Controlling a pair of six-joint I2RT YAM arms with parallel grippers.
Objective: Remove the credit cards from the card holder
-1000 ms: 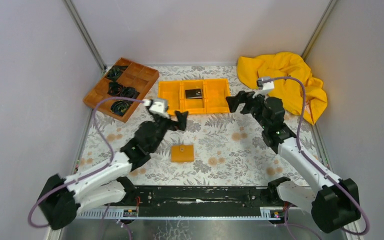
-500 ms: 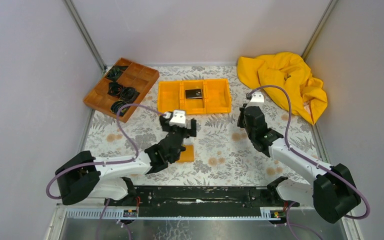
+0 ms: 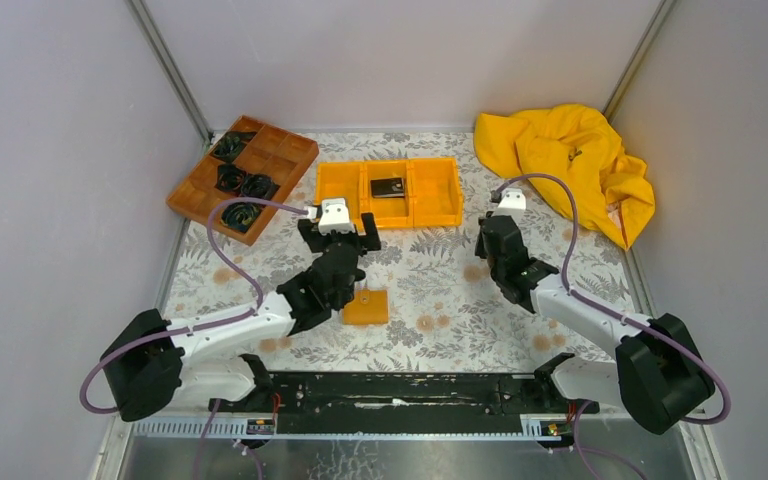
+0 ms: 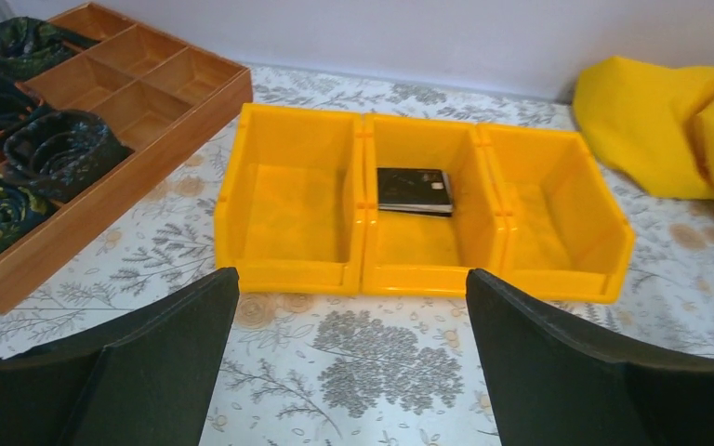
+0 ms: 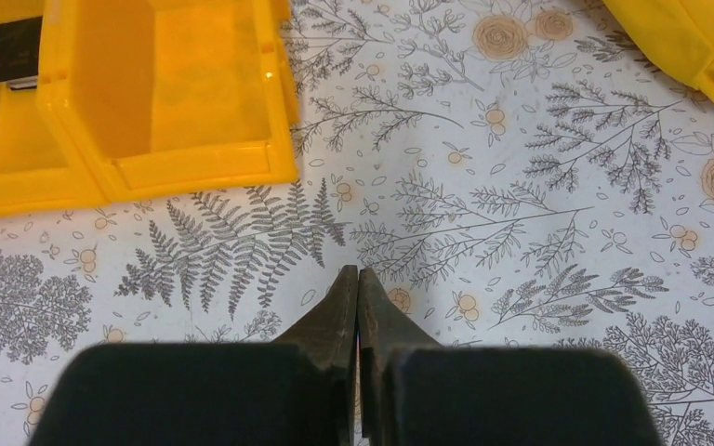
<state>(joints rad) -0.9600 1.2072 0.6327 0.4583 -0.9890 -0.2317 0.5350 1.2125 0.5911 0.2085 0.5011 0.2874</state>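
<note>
Black credit card (image 4: 414, 190) — long axis seemingly left-right — in bin (image 4: 288, 276)

A robot lab cell: plain grey walls (image 3: 50, 150) box in a floral-covered table (image 3: 440, 275).

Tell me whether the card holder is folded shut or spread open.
Folded shut: in the top view the card holder lies flat as one plain orange square, with no inner pockets showing.

Orange card holder (image 3: 370, 308) flat; black card (image 3: 387, 187) in bin (image 3: 338, 196).
</note>
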